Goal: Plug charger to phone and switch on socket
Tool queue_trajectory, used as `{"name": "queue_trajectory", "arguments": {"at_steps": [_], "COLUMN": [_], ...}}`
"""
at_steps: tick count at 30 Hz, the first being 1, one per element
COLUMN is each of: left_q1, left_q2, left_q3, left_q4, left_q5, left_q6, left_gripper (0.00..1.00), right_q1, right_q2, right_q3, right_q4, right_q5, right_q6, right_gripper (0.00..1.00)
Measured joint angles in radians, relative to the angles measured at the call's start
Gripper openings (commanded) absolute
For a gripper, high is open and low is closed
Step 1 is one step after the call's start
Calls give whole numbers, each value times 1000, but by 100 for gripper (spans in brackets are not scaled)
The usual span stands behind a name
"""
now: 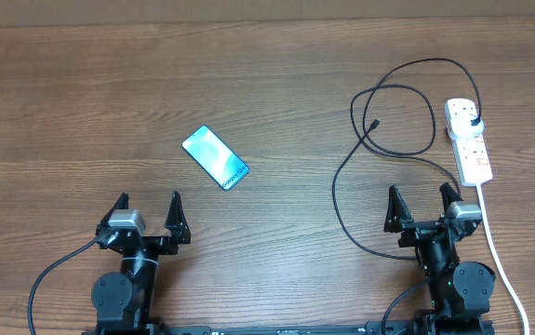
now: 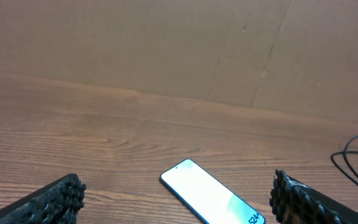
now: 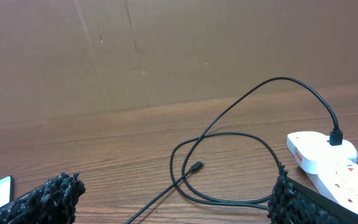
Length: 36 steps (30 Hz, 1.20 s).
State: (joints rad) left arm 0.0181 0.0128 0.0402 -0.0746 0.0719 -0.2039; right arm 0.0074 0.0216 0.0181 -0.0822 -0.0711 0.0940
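The phone lies flat on the table, cyan screen up, angled, ahead of my left gripper, which is open and empty; it also shows in the left wrist view. The white socket strip lies at the right, with the white charger in its far end and the cable's black plug in the charger. The charger cable loops left, its connector tip free on the table, also in the right wrist view. My right gripper is open and empty, near the strip's near end.
The strip's thick white cord runs down past the right arm to the front edge. A brown wall backs the table. Bare wood lies between the phone and the cable loops.
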Motion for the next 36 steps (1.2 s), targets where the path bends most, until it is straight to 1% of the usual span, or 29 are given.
{"name": "queue_trajectory", "arguments": {"at_steps": [11,20,23,26,29,33,36], "left_q1": [0,0,0,0,0,0,0], "left_q2": [0,0,0,11,62,192,323], "left_q3": [1,3,22,89,192,330,430], "left_q4": [-59,-23,-35,-89,-156,-215,-264], "left_q5": [-13,5,14,13,1,-7,-9], "left_q6": [1,0,0,0,0,0,0], "left_gripper": [99,100,100,100,100,100,100], "right_q1": [0,0,0,0,0,0,0], "right_q2": [0,0,0,0,0,0,0], "right_q3": [0,0,0,0,0,0,0], "right_q4": [0,0,0,0,0,-1,0], "right_q5": [0,0,0,0,0,0,0], "right_q6": [-1,0,0,0,0,0,0], "right_gripper": [100,100,100,100,100,100,100]}}
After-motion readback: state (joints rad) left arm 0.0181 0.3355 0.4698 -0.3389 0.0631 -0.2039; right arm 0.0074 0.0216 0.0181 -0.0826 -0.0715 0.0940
